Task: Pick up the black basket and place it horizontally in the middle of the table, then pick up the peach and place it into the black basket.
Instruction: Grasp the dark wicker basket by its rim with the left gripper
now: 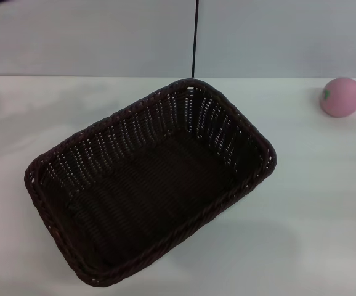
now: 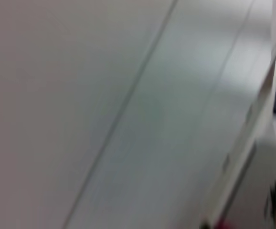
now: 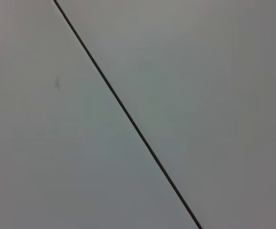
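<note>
We see the dark brown-black rectangular woven basket (image 1: 150, 185) lying askew on the plain white surface (image 1: 313, 203), empty. The small pale-pink round peach (image 1: 341, 97) rests well apart, far right. Neither arm's fingers appear, so we cannot tell their state.

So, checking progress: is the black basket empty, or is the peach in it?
Empty. The black basket shows only its bare woven floor; the peach sits apart on the table.

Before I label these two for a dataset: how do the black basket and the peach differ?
The black basket is large, rectangular and dark woven; the peach is small, round and smooth pink. The basket lies askew near the middle of the table; the peach sits far right, apart from it. Both rest on the table, untouched.
</note>
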{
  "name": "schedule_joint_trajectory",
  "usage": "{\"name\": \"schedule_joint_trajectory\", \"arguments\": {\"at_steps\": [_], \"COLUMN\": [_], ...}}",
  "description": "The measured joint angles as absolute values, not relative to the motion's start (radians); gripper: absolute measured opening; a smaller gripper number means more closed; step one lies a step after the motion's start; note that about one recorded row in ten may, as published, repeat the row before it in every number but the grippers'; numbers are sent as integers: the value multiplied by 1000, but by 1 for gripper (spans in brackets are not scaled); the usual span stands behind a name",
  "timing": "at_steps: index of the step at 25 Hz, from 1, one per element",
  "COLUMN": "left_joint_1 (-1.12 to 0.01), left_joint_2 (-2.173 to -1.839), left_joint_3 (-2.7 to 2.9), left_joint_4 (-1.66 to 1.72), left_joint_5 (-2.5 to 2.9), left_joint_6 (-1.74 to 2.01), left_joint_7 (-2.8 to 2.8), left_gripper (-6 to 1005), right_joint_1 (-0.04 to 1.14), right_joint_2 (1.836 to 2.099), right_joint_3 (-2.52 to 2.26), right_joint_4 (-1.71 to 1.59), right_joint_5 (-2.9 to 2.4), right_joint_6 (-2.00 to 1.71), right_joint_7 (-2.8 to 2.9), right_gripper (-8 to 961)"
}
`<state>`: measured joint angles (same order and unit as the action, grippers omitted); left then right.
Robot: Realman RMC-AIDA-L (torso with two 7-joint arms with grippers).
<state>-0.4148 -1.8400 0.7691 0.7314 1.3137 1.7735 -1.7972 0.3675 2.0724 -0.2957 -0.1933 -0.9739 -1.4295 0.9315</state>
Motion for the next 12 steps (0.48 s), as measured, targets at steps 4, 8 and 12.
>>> {"name": "schedule_joint_trajectory", "arguments": {"at_steps": [4,8,12], "left_joint_1": [-504,-587,-643], "left_joint_2": [-1843,-1880,-1922], "left_joint_3": [768,781,792], "left_joint_4": [913,1088,1184], "left_joint_5": [1568,1812,1976], "left_joint_6": [1770,1781,1796], "left_joint_7": [-1973,-2103,-2150], "left_gripper": [767,727,680], "right_joint_1": [365,363,362], "right_joint_2": [2072,2072,2072], "right_joint_3": [-290,-286,-286], "right_joint_4": [-193,-193,-193], "right_joint_5": [-974,-974,-974], "right_joint_6": [-1429,-1426,-1417], "right_joint_7": [932,932,932], "right_gripper": [478,478,478]}}
